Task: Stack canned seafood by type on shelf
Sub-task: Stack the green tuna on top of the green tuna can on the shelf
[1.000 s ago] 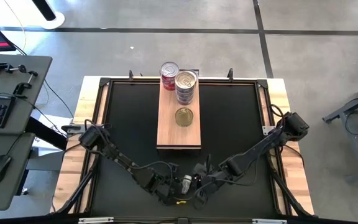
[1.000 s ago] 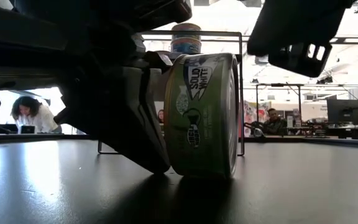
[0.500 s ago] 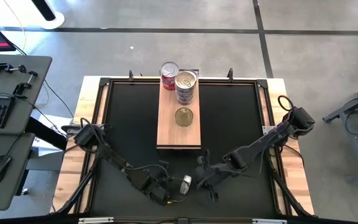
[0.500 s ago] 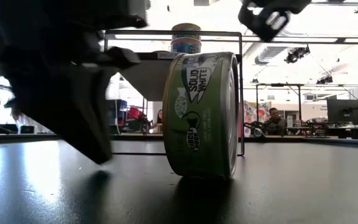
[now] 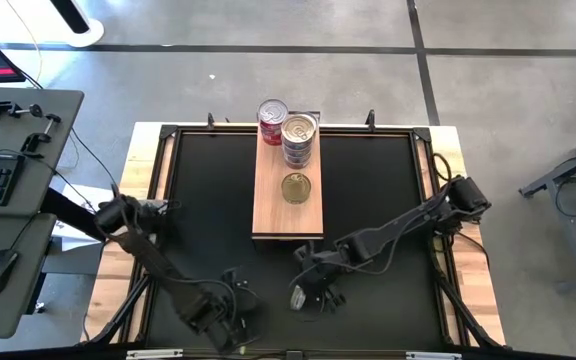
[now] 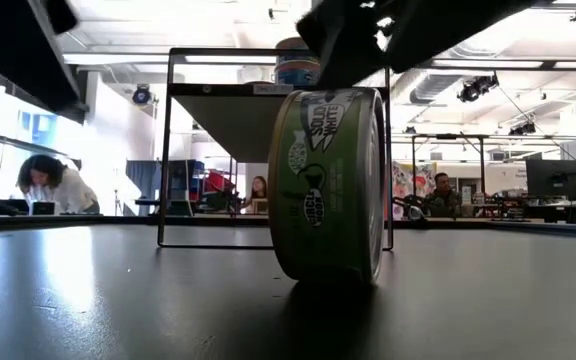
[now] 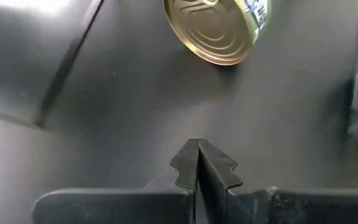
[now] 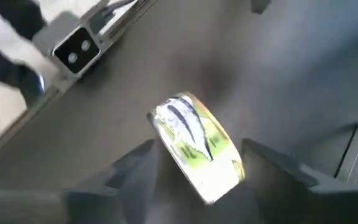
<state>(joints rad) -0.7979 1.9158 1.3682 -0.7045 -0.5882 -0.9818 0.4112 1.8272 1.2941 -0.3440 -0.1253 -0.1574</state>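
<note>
Tin (image 6: 328, 182) on edge on the black mat (image 5: 368, 190), at 6 o'clock from the shelf (image 5: 288, 215).
Right gripper (image 5: 308, 285) spread wide above it; left gripper (image 7: 198, 163) pinched together, empty, at 8 o'clock.

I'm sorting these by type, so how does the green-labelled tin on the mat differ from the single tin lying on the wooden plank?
The green-labelled tin stands on its edge on the black mat, while the single tin lies flat on the wooden plank, lid up. The green-labelled tin sits below the right gripper's open fingers; the single tin has no gripper near it. Both are small, round and flat with gold-coloured ends.
</note>
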